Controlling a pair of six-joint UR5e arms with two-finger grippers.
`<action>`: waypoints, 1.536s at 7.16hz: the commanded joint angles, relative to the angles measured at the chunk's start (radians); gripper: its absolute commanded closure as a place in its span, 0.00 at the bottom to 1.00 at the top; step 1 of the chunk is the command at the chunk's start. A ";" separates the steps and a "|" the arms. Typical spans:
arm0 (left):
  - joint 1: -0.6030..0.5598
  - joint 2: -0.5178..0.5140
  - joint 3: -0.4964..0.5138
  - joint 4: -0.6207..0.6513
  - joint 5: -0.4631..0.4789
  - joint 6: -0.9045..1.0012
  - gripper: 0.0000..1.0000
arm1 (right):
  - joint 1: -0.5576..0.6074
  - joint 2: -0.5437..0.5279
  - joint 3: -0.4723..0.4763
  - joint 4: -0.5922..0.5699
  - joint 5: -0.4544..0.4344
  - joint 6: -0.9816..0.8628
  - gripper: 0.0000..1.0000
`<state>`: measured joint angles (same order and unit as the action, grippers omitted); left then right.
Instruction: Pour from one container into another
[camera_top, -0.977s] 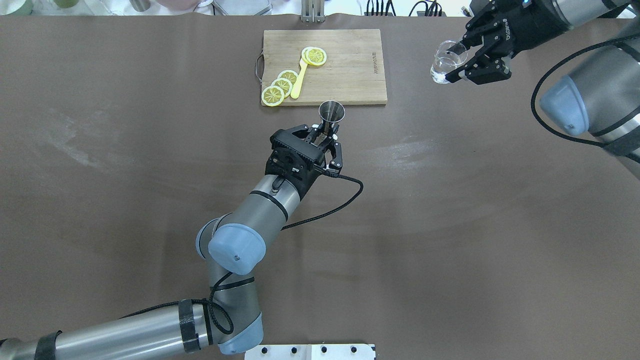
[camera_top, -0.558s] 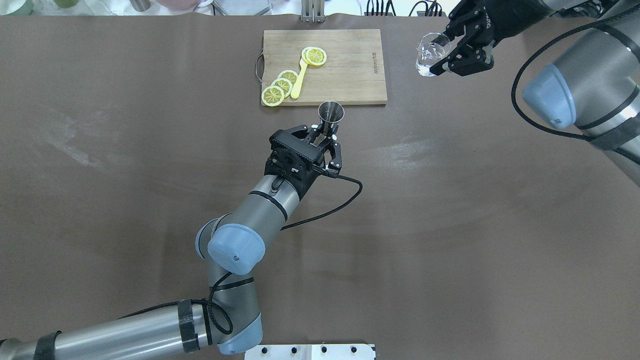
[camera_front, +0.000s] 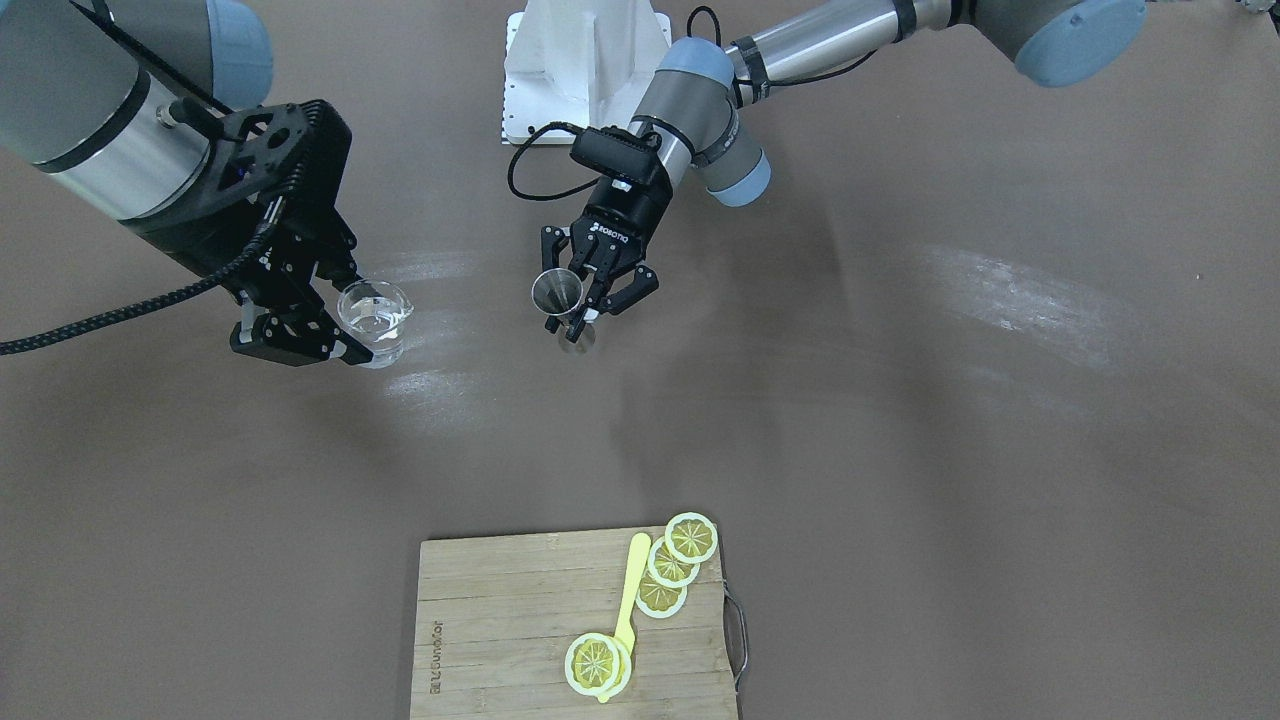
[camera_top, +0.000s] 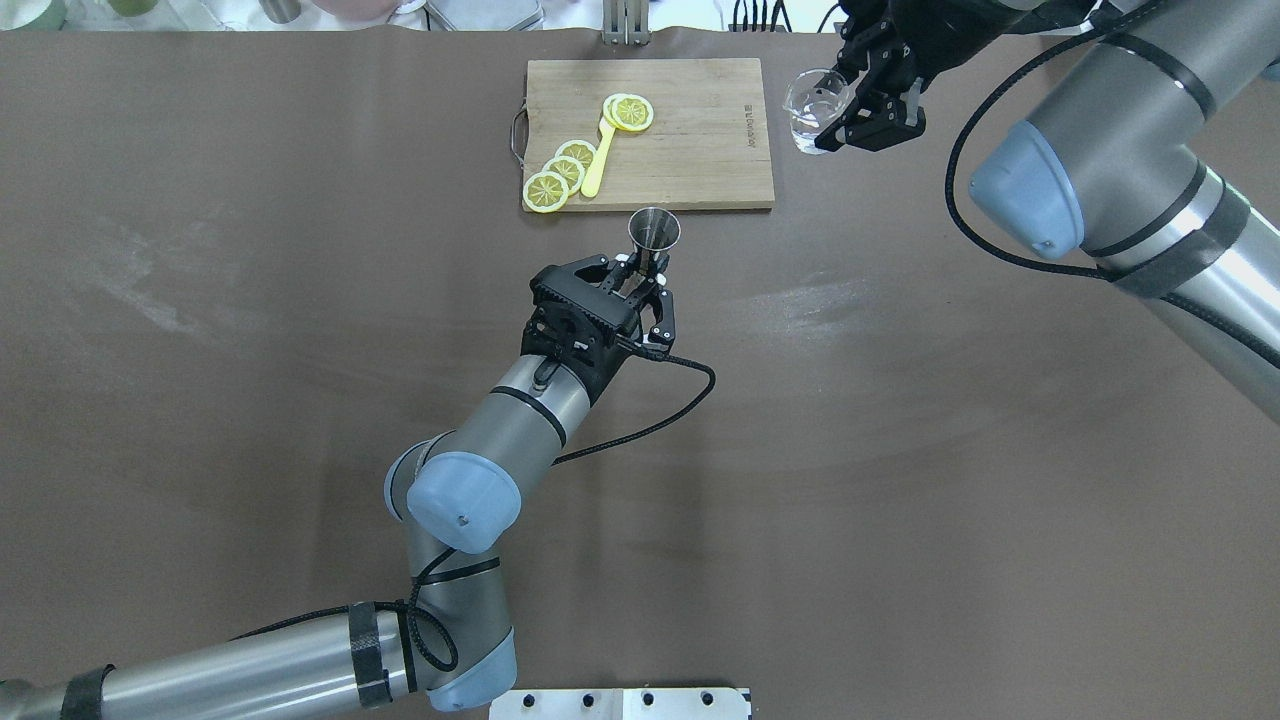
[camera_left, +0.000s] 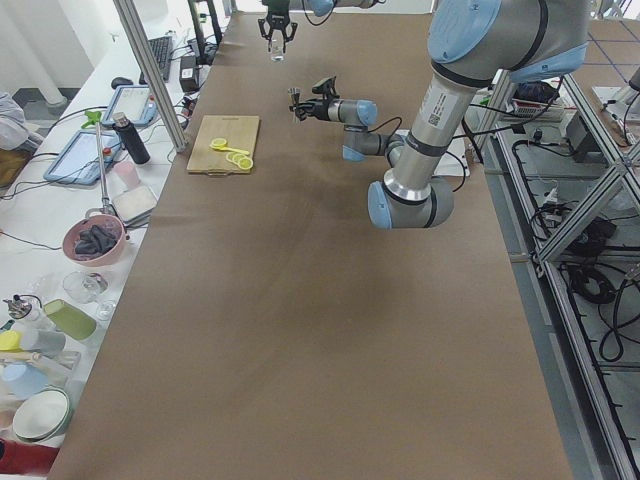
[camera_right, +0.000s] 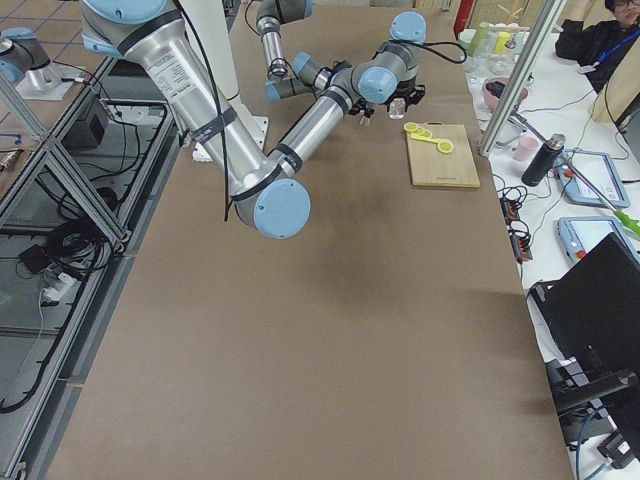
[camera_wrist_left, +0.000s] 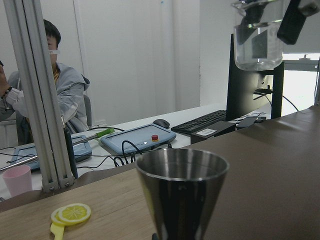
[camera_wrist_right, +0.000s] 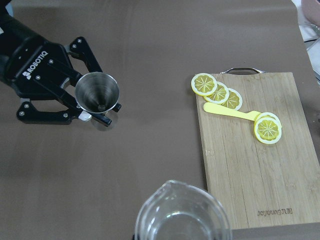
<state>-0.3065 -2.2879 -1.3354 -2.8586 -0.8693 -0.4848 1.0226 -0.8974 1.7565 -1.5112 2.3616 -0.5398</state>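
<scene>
The right gripper (camera_top: 845, 108) is closed around the clear glass (camera_front: 376, 318) of water, raised well apart from the steel jigger (camera_wrist_right: 97, 92) that the left gripper (camera_top: 645, 275) pinches upright at its waist, so 1 hasty or off-centre tilt likely spills past that narrow mouth.

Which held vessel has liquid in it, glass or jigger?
The clear glass in the right gripper: liquid line visible. The steel jigger looks empty.
</scene>
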 joint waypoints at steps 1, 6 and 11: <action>0.001 0.005 0.001 -0.004 0.001 0.000 1.00 | -0.027 0.055 -0.002 -0.127 -0.047 -0.070 1.00; 0.001 0.013 0.007 -0.062 0.001 0.000 1.00 | -0.102 0.106 0.043 -0.292 -0.087 -0.114 1.00; 0.001 0.005 0.007 -0.057 -0.011 -0.001 1.00 | -0.160 0.133 0.086 -0.415 -0.100 -0.100 1.00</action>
<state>-0.3060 -2.2808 -1.3277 -2.9182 -0.8769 -0.4851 0.8741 -0.7703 1.8436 -1.9050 2.2665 -0.6422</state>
